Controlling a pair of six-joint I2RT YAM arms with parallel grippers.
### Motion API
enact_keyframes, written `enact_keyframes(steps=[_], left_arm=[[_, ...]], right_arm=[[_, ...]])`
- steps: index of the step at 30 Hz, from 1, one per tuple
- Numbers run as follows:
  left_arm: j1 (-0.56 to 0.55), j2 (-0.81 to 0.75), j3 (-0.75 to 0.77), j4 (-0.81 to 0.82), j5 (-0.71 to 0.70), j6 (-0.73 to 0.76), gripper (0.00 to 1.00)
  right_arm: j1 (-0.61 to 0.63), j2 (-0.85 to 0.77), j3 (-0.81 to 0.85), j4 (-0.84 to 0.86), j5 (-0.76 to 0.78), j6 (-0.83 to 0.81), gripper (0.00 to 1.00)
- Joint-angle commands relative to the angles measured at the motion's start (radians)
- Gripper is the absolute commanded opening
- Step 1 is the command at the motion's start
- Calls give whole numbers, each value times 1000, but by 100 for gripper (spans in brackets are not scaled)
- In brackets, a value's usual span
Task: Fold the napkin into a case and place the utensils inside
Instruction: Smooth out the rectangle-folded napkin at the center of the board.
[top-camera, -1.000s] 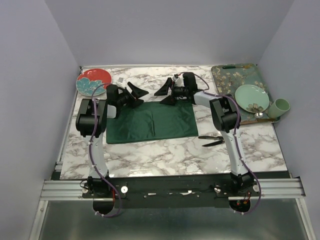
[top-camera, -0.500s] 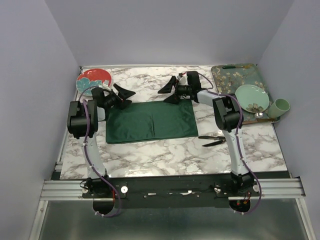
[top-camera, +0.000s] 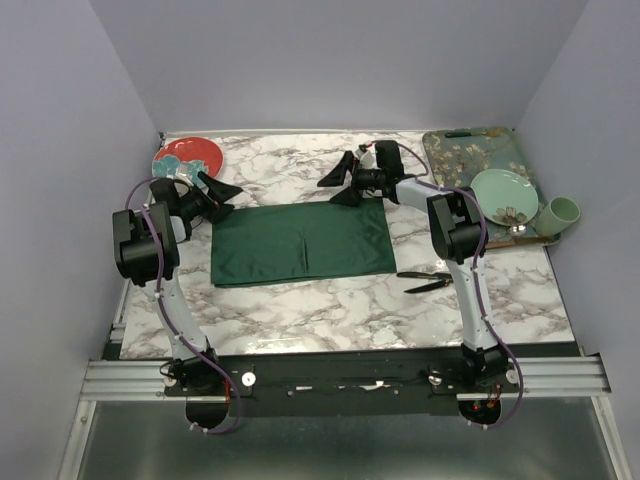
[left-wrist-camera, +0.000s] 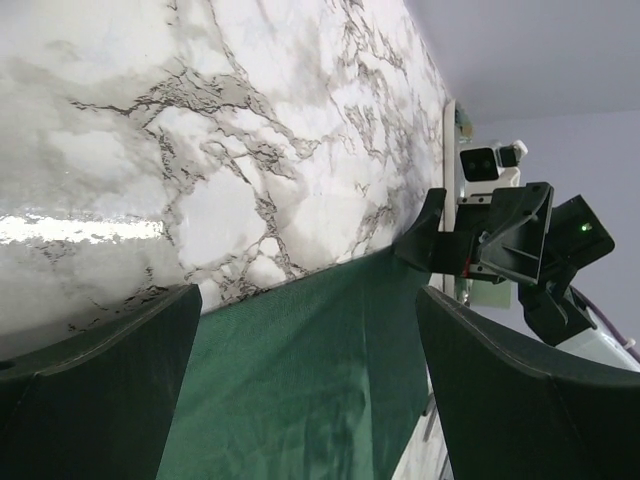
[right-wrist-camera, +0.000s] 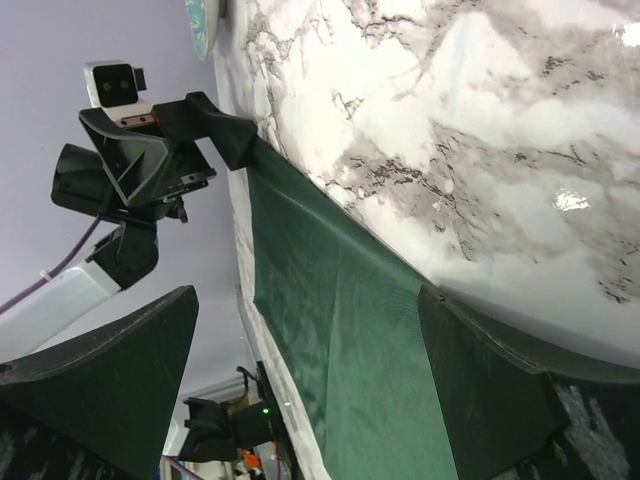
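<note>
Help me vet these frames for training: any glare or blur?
Left wrist: bright glare streak on the marble table, left gripper's fingers dark and featureless. Right wrist: a small glint on the marble. Top external: evenly lit and sharp, napkin crisp.

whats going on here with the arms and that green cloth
Both arms reach to the far edge of the napkin, lying flat on the table. The left gripper is open at its far-left corner, the right gripper open at its far-right corner; neither grips it. The utensils lie untouched to its right.
</note>
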Motion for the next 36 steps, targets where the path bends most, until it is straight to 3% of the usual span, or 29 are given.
enact_keyframes(steps=[1,5,7,12,25,36], left_arm=[[3,-4,-45,-105,-2,96,99],[-7,-6,-57,-99,-4,99,99],[-9,-8,-63,-93,-7,99,99],[-8,-17,-72,-92,-10,99,99],[-8,-15,-63,-139,-21,124,99],[-6,-11,-35,-176,-24,150,99]], right_arm=[[-3,-32,40,-95,2,-93,100],[47,-90,-7,24,-38,-3,100],[59,-77,-25,151,-84,106,100],[69,-3,-15,255,-107,189,100],[-17,39,-121,232,-53,311,100],[-94,28,-126,106,-90,148,100]])
